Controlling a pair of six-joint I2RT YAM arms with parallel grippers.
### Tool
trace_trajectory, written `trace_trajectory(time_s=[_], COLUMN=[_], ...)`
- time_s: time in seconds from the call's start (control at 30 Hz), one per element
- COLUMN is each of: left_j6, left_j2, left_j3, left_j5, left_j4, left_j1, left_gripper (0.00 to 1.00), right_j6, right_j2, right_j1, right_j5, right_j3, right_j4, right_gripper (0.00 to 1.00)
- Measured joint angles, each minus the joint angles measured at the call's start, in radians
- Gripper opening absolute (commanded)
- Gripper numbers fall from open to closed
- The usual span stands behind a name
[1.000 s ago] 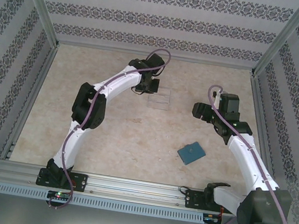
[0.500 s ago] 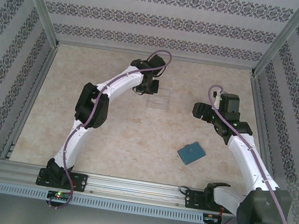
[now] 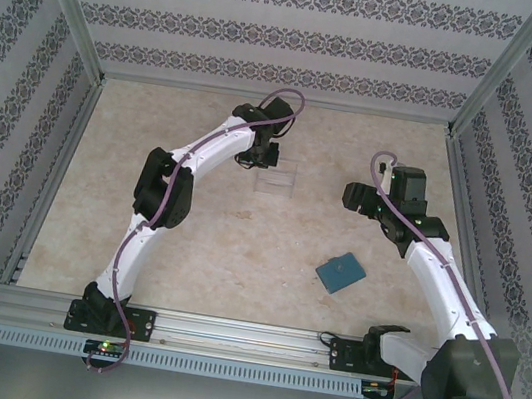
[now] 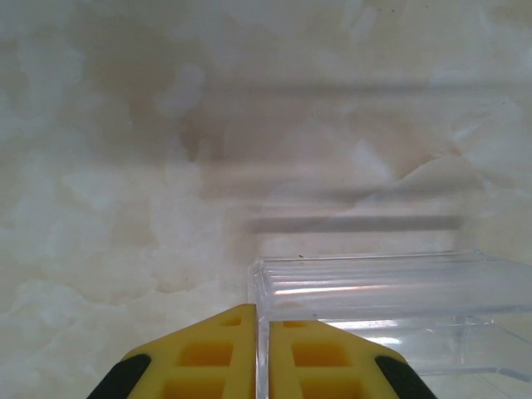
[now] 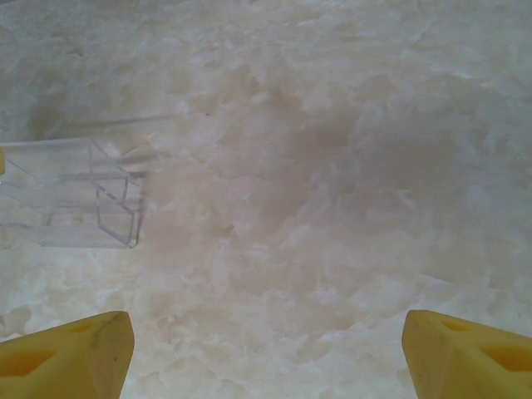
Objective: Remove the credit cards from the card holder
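Card holder [image 3: 340,271] lies flat on the table [image 3: 189,238] in the overhead view, lower right of centre. It is a small teal rectangle, apparently folded shut, well apart from both arms. Whether the credit cards sit inside it cannot be told. The left gripper [image 3: 266,159] hangs at the left end of the clear tray [image 3: 277,181], above centre. The right gripper [image 3: 350,195] hovers to the right of the tray, higher in the frame than the holder.

In the left wrist view, the yellow fingers [image 4: 212,357] stand almost together at the bottom edge. They pinch the tray's thin upright wall, which runs down between them. The plastic is glossy, hard and transparent, so I judge the pinch could slip. Lifting by one wall could also tip the light tray.

In the right wrist view, blocky yellow fingertips [image 5: 66,349] sit in the two bottom corners, spread wide with nothing between them. Below them the table is pale and mottled like marble. The boxy tray shows at the left edge. The holder is thin and flat on a smooth surface, so a careless grab would likely push it away rather than catch it.
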Motion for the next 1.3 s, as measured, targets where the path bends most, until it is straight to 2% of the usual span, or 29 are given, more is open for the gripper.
trace_trajectory(time_s=[0.3,0.5,0.7,0.8,0.97,1.1,1.2,1.3], left_j6=[-0.029,-0.032,-0.032,-0.032,-0.031,-0.031,-0.031,-0.031], left_j2=[-0.01,-0.041,-0.157,-0.232,-0.344,-0.41,-0.448,-0.478], left_j3=[-0.028,-0.045,-0.133,-0.197,-0.319,-0.42,-0.491,-0.552], left_j5=[0.001,0.002,0.008,0.009,0.009,0.008,0.008,0.008], left_j4=[0.001,0.002,0.014,0.035,0.084,0.126,0.154,0.177], left_j1=[0.0,0.0,0.0,0.0,0.0,0.0,0.0,0.0], left_gripper=[0.21,0.25,0.27,0.28,0.29,0.3,0.3,0.31], right_j6=[0.01,0.106,0.278,0.385,0.592,0.748,0.845,0.916], right_j2=[-0.024,-0.038,-0.035,-0.034,-0.031,-0.007,0.02,0.058], right_j1=[-0.003,0.005,0.057,0.098,0.191,0.229,0.236,0.236], right_j5=[0.0,-0.01,-0.02,-0.014,0.054,0.104,0.113,0.106], right_j3=[0.0,0.01,0.024,0.025,0.025,0.024,-0.001,-0.053], right_j4=[-0.013,-0.076,-0.161,-0.204,-0.304,-0.397,-0.434,-0.445], right_gripper=[0.84,0.79,0.78,0.82,0.84,0.86,0.9,0.98])
